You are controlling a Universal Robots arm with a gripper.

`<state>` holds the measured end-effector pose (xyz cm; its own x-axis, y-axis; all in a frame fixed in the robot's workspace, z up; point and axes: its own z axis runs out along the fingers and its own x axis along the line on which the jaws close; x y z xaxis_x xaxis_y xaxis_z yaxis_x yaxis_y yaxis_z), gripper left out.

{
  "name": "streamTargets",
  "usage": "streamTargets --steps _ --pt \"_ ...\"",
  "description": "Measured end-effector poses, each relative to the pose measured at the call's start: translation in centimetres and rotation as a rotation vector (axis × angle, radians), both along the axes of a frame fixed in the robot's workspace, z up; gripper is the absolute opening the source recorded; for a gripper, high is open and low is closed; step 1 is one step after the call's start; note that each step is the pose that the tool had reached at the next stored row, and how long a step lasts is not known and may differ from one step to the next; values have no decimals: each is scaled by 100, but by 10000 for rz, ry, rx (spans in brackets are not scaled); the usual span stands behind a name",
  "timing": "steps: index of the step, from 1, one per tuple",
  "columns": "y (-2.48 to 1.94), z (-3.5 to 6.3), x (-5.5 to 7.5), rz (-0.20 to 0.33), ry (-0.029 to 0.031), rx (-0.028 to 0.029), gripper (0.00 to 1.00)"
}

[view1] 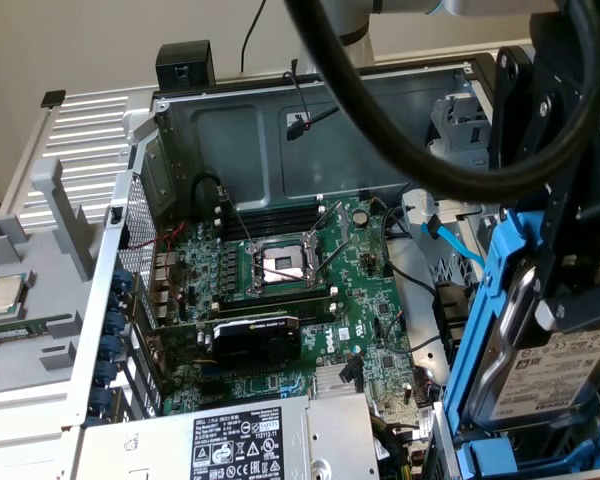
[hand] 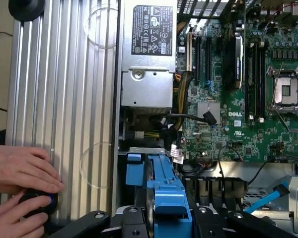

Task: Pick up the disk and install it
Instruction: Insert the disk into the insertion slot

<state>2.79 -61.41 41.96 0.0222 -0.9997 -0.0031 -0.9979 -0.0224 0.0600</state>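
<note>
Beside motherboard (view1: 370,330): claw (hand: 169,221) clamped on disk (view1: 558,368); blue cable (view1: 456,243), power supply (view1: 250,440) close.

The disk (view1: 540,375), cut by the exterior view's right and bottom edges, is partly covered by the pincer (view1: 570,300), its label print too small to read; a blurred cable (view1: 380,120) crosses the case, and a person's hands (hand: 20,168) run off the wrist view's edge.

Gripper (hand: 169,220) clamped on disk (view1: 558,368) w/ 2 fingers (hand: 134,223) approx half apart.
</note>
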Motion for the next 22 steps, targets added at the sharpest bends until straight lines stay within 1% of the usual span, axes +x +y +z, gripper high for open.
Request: streamTargets --steps 5,17,22 --pt "0 -3 1 0 0 10 37" --pt "0 -2 11 1 0 12 37" --pt "0 0 6 0 -6 24 37"
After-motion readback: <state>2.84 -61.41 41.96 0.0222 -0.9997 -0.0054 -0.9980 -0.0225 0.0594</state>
